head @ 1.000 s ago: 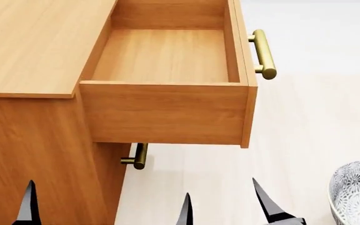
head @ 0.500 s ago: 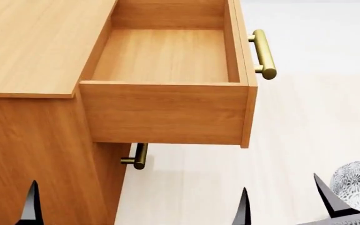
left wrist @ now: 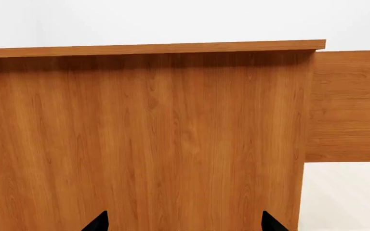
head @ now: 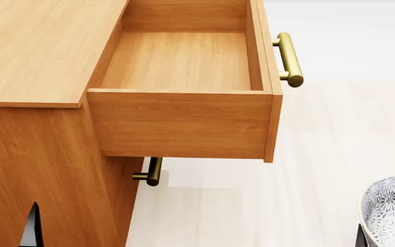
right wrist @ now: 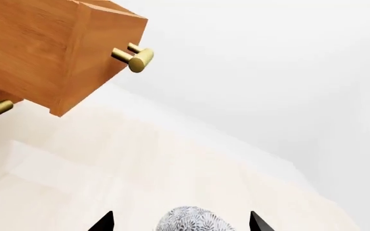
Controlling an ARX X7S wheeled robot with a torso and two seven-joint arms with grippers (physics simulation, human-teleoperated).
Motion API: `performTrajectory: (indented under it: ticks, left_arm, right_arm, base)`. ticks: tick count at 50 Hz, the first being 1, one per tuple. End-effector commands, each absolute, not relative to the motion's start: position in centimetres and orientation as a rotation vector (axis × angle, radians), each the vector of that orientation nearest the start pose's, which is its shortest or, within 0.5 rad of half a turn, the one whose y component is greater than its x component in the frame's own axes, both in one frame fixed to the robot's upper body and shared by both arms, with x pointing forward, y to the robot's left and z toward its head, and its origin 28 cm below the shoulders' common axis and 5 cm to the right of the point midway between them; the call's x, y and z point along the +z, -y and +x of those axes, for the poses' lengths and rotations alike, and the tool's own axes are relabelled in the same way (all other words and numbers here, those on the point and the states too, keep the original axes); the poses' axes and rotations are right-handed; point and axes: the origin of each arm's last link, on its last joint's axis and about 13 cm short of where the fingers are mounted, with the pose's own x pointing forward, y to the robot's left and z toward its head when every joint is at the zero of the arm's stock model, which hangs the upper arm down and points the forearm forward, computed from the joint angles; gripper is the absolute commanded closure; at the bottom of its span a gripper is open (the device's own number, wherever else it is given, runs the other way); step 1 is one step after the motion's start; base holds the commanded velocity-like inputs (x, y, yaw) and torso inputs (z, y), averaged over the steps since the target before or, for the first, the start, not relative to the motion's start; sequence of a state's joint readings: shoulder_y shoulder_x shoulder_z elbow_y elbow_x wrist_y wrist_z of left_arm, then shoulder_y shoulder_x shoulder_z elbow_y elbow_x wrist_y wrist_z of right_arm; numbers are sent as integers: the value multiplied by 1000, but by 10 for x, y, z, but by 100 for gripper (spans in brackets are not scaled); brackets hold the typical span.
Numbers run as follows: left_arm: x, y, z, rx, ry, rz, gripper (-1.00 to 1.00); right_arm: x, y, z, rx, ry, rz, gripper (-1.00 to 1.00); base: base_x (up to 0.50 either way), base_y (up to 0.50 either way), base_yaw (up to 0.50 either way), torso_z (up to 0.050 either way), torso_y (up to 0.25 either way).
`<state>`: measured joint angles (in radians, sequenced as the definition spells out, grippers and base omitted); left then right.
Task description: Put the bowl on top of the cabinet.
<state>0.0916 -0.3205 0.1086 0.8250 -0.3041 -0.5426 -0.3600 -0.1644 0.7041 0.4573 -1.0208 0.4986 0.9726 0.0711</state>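
While the cabinet [head: 39, 46] is standing with its top drawer [head: 183, 77] pulled out, the left gripper [left wrist: 183, 222] is hanging close before the cabinet's side panel, jaws spread wide and gripping nothing. The bowl [head: 390, 211] is sitting on the pale floor [head: 252, 206], well apart from the cabinet and lower than the drawer. The right gripper [right wrist: 179, 223] is hovering just beside the bowl, fingertips parted wide but less than the bowl's width, empty.
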Motion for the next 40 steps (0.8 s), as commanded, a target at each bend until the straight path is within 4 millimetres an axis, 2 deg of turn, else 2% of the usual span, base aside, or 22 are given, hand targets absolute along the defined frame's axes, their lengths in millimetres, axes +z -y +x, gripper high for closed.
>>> performTrajectory:
  ticks: [1, 5, 16, 23, 25, 33, 40]
  left_arm:
    - [127, -214, 160, 14, 134, 35, -100]
    - [124, -211, 160, 10, 128, 45, -100]
    - [125, -209, 157, 3, 131, 53, -100]
    - [122, -209, 157, 9, 124, 54, -100]
    - [121, -209, 157, 11, 124, 57, -100]
    - [118, -211, 157, 20, 121, 62, -100]
    - [116, -213, 157, 27, 117, 60, -100]
  right_arm:
    - [193, 232, 122, -56, -92, -457, -100]
    - [195, 239, 121, -59, -112, -458, -100]
    - [193, 253, 137, -86, -201, -442, -100]
    - [181, 258, 168, -133, -310, -404, -100]
    - [169, 259, 179, -141, -362, -418, -100]
    - [144, 258, 201, -133, -434, -413, -100]
    - [137, 252, 214, -104, -484, -432, -100]
  base:
    - [0, 0, 0, 0, 0]
    - [0, 0, 0, 0, 0]
    - [0, 0, 0, 0, 0]
    - [0, 0, 0, 0, 0]
    - [0, 0, 0, 0, 0]
    - [0, 0, 0, 0, 0]
    - [0, 0, 0, 0, 0]
